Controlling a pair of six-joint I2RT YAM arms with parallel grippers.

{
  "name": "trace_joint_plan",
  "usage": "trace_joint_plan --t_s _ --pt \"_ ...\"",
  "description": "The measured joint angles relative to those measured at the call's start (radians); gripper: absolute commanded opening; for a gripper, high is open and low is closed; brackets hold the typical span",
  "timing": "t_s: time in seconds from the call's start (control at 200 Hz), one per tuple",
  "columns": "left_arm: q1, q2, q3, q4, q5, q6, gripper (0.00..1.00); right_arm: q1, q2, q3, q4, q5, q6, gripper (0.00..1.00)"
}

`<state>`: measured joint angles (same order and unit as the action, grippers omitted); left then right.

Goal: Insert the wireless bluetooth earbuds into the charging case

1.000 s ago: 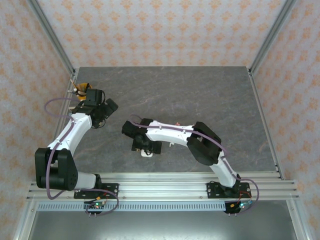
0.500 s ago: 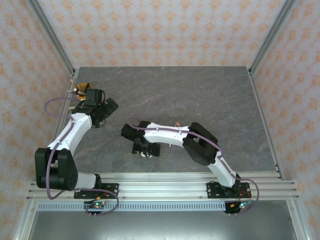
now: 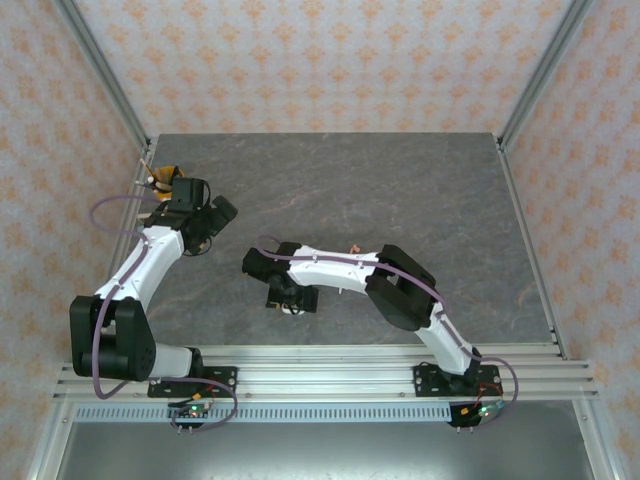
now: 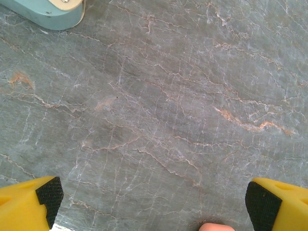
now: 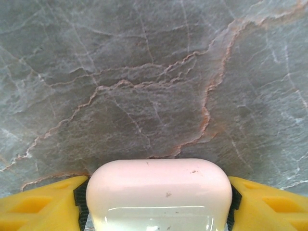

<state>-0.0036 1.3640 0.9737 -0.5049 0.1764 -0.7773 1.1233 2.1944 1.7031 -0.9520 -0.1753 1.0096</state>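
Your right gripper (image 5: 156,197) has the pale pinkish-white, glossy, rounded plastic charging case (image 5: 159,187) between its jaws, with a black pad against each short end. The case lies flat on the grey marbled table (image 5: 144,72), and its long axis runs across from finger to finger. Your left gripper (image 4: 156,198) stands wide open over bare stone. Its wrist camera catches a teal case (image 4: 48,12) at top left and a coral-pink bit (image 4: 215,226) at the bottom edge, too cropped to identify. From above, the right gripper sits low near the table's front middle.
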Motion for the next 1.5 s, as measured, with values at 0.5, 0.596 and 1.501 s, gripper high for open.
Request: trace_joint_plan --t_s 0.5,0.596,1.501 --pt "0.000 -0.003 -0.002 0.000 0.008 0.000 1.00 0.002 -0.021 -0.026 0.024 0.015 -0.007 0.57" --pt "0.000 -0.011 -0.009 0.000 0.019 0.000 1.00 0.002 -0.030 -0.037 0.033 0.024 -0.007 0.56" --pt "-0.043 -0.356 -0.405 0.166 0.283 -0.078 1.00 -0.177 -0.192 -0.177 0.158 0.055 0.082 0.56"
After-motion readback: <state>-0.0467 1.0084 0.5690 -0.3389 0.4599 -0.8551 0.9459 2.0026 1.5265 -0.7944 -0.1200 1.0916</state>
